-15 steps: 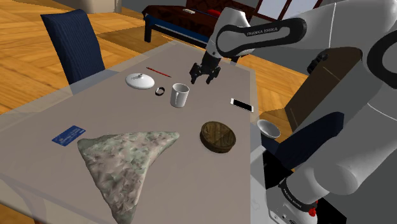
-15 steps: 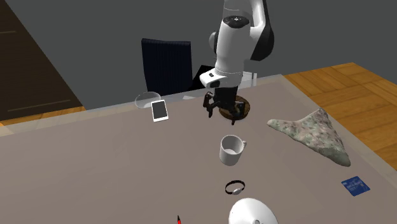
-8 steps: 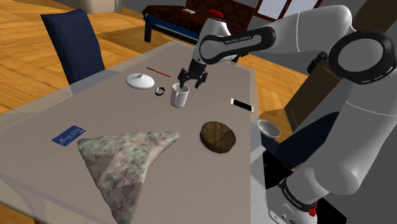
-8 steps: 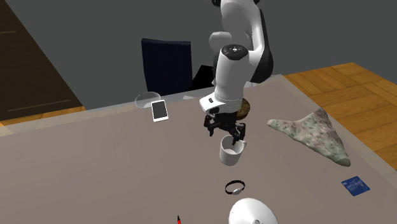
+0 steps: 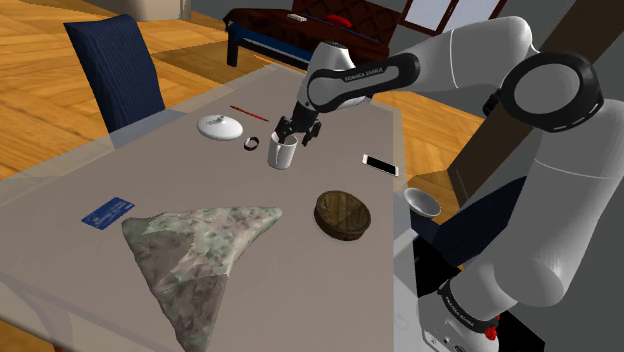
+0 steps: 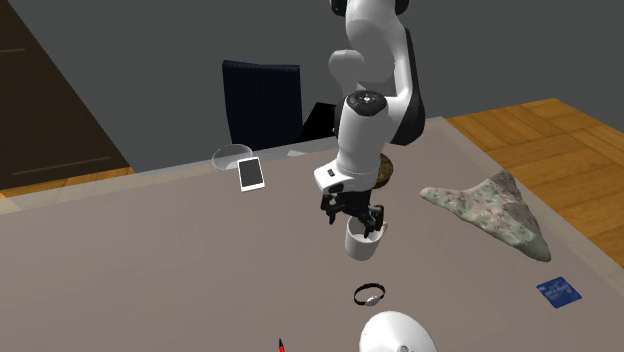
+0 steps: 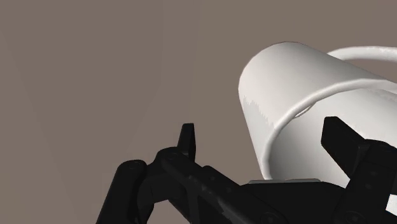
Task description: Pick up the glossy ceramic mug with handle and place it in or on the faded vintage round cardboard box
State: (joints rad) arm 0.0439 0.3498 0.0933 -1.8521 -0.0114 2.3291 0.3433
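A plain white mug (image 5: 282,153) with a handle stands upright on the grey-brown table (image 5: 150,190). My black gripper (image 5: 293,133) is open and sits low over its rim. In the wrist view the mug (image 7: 299,83) lies close under the gripper (image 7: 261,133): one finger is outside the wall, the other is over the opening, and the rim runs between them without touching them. From the second exterior view the gripper (image 6: 358,215) hides the top of the mug (image 6: 360,242). The round brown box (image 5: 343,214) lies nearer the stand, partly hidden behind the arm (image 6: 386,170).
Beside the mug lie a dark wristband (image 5: 252,143), a white lid (image 5: 219,127) and a red pencil (image 5: 249,113). A phone (image 5: 380,164) and a white bowl (image 5: 423,204) sit toward the stand. A mottled grey-green rock and a blue card (image 5: 107,212) are nearer. A blue chair (image 5: 115,65) stands at the table's edge.
The gripper has come down and toward the shoulder view's left, from above the table beside the mug to the mug's rim. It stayed open. The mug has not moved.
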